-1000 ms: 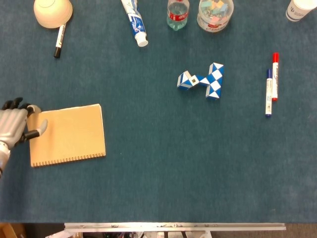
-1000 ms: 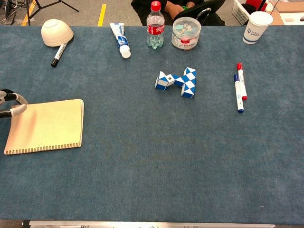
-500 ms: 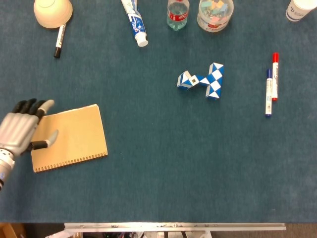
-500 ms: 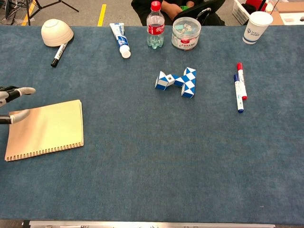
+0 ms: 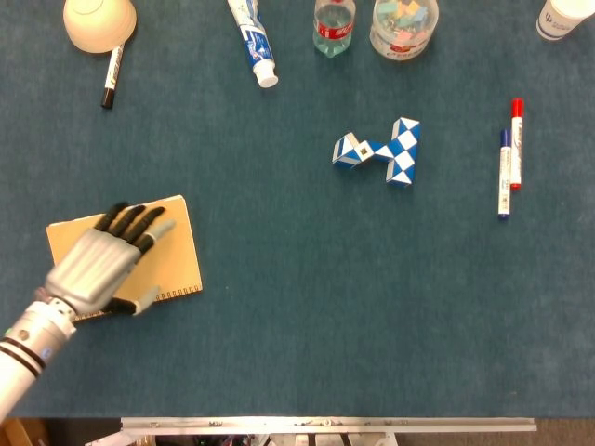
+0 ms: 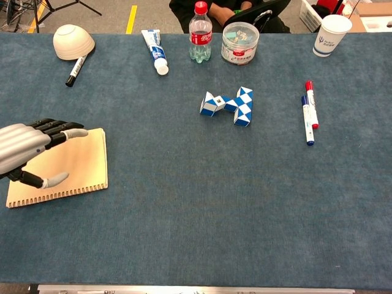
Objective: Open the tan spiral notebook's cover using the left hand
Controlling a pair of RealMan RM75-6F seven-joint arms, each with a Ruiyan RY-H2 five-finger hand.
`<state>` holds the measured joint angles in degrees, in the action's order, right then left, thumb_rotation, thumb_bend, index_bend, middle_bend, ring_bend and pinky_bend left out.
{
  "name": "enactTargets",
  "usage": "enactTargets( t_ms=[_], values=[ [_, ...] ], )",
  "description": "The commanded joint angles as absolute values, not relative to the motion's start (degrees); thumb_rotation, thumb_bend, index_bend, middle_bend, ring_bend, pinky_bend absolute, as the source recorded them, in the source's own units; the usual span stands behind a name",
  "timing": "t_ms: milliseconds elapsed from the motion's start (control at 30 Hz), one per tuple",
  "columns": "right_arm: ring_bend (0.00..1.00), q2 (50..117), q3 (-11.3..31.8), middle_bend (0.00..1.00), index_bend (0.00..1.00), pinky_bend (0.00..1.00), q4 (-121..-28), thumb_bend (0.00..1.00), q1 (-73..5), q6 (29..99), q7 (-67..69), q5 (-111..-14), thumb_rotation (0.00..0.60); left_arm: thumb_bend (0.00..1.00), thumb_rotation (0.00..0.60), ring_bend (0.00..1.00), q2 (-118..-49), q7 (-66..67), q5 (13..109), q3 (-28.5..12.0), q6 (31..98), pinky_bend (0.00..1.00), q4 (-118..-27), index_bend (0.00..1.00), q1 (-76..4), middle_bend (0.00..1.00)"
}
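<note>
Notebook (image 5: 172, 251) closed; left robot hand (image 5: 104, 262) spread above cover.

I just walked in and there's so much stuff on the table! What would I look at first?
Probably the silver and black robot left hand, lying with spread fingers over the closed tan spiral notebook at the table's left side. Next, the blue and white twisty snake puzzle, alone near the middle. Then the red marker and blue marker side by side on the right.
</note>
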<state>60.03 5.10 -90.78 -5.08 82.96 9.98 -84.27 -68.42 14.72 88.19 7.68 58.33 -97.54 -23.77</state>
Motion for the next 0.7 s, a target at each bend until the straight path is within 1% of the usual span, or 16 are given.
enactTargets(
  t_ms=[33,133,333,500,700],
  values=[
    [0.21,59.94,5.09,0.28,0.34,0.31,-90.76,0.40,-5.03,83.01,10.06,-84.25,0.600,0.35,0.347,0.00,-70.54,17.23,88.41,7.72,57.08,0.04,-97.00,0.00,-24.36,0.00],
    [0.21,59.71,5.16,0.28,0.34,0.31,-90.75,0.39,-4.78,83.36,10.18,-84.06,0.600,0.35,0.364,0.00,-71.50,18.73,87.68,7.81,56.33,0.04,-96.79,0.00,-24.40,0.00],
    [0.21,59.54,5.01,0.28,0.34,0.31,-90.60,0.40,-4.49,83.46,10.48,-83.95,0.600,0.35,0.366,0.00,-73.45,20.82,86.42,8.14,56.85,0.04,-96.39,0.00,-23.31,0.00],
    [0.21,59.57,5.02,0.28,0.34,0.31,-90.47,0.40,-4.59,83.47,10.82,-84.22,0.600,0.35,0.364,0.00,-76.14,21.43,85.69,7.86,57.14,0.04,-94.22,0.00,-22.79,0.00],
    [0.21,59.37,5.01,0.28,0.34,0.31,-90.38,0.40,-4.38,83.66,11.00,-84.11,0.600,0.35,0.366,0.00,-78.46,22.42,85.30,8.45,58.07,0.03,-92.03,0.00,-21.55,0.00]
  ],
)
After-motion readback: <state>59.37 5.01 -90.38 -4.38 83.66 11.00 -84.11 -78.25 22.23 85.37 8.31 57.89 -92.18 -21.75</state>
